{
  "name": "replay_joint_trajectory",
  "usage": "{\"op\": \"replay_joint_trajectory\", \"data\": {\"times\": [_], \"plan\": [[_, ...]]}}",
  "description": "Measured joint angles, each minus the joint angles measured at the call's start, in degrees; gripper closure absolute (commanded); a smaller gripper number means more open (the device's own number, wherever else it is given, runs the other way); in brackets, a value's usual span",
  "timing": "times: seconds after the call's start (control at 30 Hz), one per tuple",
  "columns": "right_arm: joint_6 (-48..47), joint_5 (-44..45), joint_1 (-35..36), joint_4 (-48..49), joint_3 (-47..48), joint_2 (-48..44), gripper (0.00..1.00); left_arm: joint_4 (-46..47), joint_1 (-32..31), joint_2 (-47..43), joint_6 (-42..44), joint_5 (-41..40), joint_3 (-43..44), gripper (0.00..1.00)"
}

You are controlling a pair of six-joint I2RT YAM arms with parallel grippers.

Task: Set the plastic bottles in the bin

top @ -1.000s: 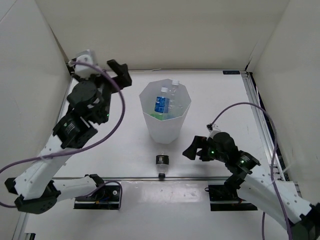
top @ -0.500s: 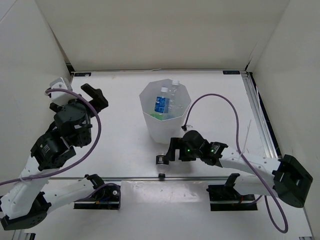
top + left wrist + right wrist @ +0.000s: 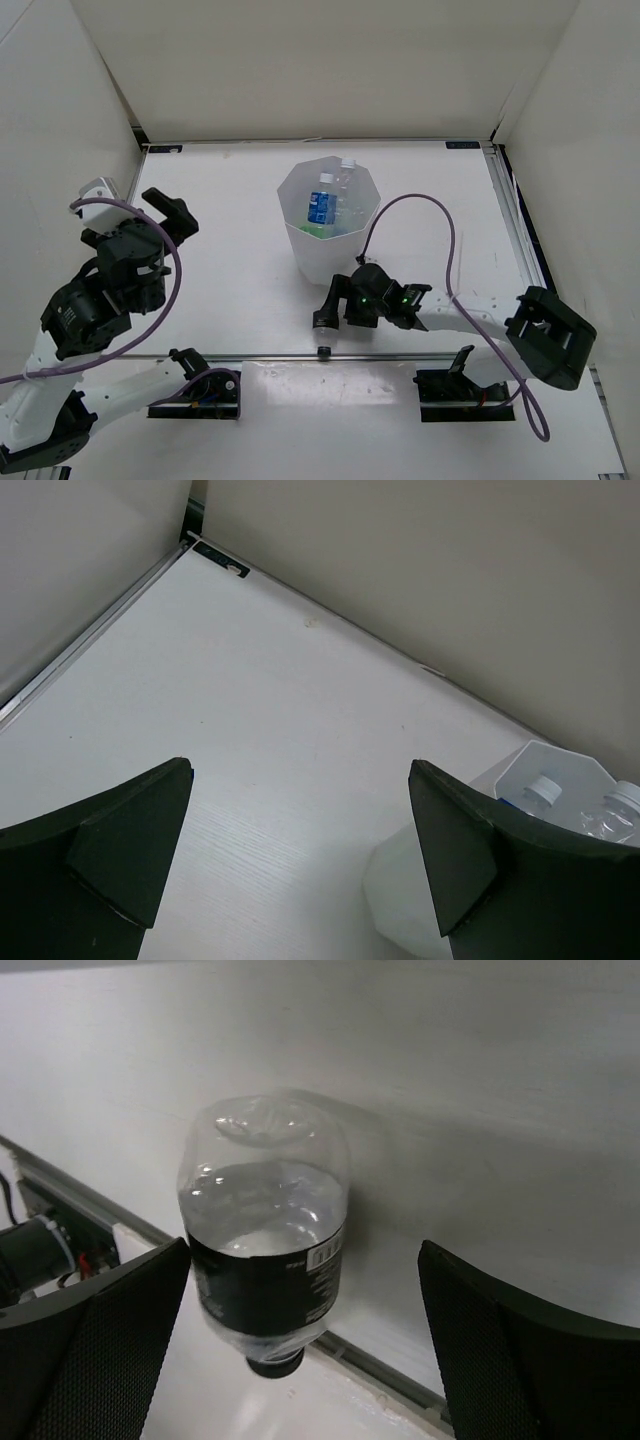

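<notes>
Starting at your left: the left gripper [image 3: 168,212] hangs with jaws spread and nothing in them, well apart from the work, so leave it out of this. Mid-table [image 3: 230,290] stands the bin [image 3: 300,255], with a blue-labelled bottle [image 3: 320,208] and others already inside. Just on its near side the black-label bottle [image 3: 268,1260] lies flat, long axis running near to far, cap toward the edge rail [image 3: 400,355]. Your right gripper [image 3: 305,1250] is the one at it — jaws released, one finger either side, set across that axis, the bottle nearer one finger. I'd expect the smooth white top to let it roll as you close. Room is tight — rail at the cap, bin close behind.
</notes>
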Motion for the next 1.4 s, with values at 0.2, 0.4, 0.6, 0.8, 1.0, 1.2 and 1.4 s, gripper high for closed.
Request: {"op": "replay_joint_trajectory", "data": {"times": [0.2, 0.4, 0.6, 0.8, 1.0, 1.2, 1.4], "plan": [[2.47, -1.22, -0.39, 0.26, 0.79, 3.43, 0.13, -0.79, 0.0, 0.9, 0.87, -0.28, 0.0, 0.0], [4.9, -0.46, -1.27, -5.27, 1.03, 1.14, 0.36, -0.7, 0.0, 1.03, 1.53, -0.44, -0.11, 0.0], [7.58, 5.05, -1.7, -20.22, 2.51, -15.54, 0.6, 0.59, 0.0, -0.22, 0.59, -0.7, -4.11, 0.0], [7.96, 14.19, -1.75, -35.76, 16.2, -28.11, 0.71, 0.87, 0.0, -2.38, -2.75, -0.61, -9.11, 0.0], [-0.13, 24.46, -1.77, -40.83, 42.03, -22.93, 0.72, 1.22, 0.0, -2.8, -5.03, 0.17, -11.02, 0.0], [-17.77, 30.51, -3.98, -33.31, 58.47, -6.78, 0.63, 1.55, 0.0, -0.42, -5.46, 2.01, -10.99, 0.0], [-29.86, 27.23, -7.82, -31.12, 66.6, 9.88, 0.01, -0.02, 0.0, 3.26, -5.51, 4.68, -10.21, 0.0]]}}
